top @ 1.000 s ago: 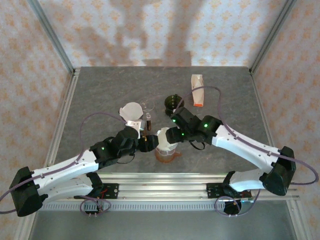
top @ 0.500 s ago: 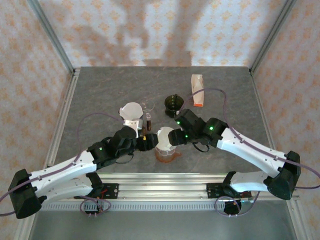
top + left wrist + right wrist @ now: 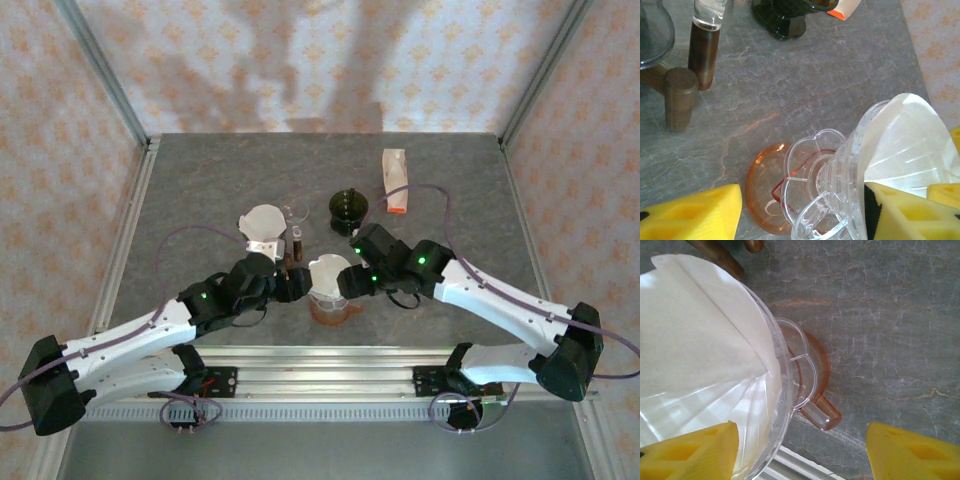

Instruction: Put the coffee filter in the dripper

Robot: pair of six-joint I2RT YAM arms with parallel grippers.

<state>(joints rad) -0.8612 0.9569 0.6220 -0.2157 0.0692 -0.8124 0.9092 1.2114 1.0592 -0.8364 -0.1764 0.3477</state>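
The clear glass dripper (image 3: 329, 283) stands on an orange glass jug (image 3: 330, 311) at the front middle of the table. The white paper coffee filter (image 3: 328, 271) sits inside its cone, also the filter (image 3: 910, 140) and filter (image 3: 695, 340). My left gripper (image 3: 297, 285) is at the dripper's left side and open. In the left wrist view one yellow finger (image 3: 900, 215) rests against the dripper wall (image 3: 850, 170), and the other (image 3: 690, 215) stands apart. My right gripper (image 3: 347, 281) is open at the dripper's right, with one finger (image 3: 690, 452) over the rim.
A wooden stand (image 3: 295, 240) with a glass piece and another white filter (image 3: 263, 221) is behind left. A dark green cup (image 3: 347, 206) and a white-orange packet (image 3: 395, 180) lie further back. The metal rail (image 3: 320, 360) runs along the front edge.
The right gripper has come slightly toward the front edge, close against the dripper. The left jaws have narrowed a little. Dripper and filter stay in place.
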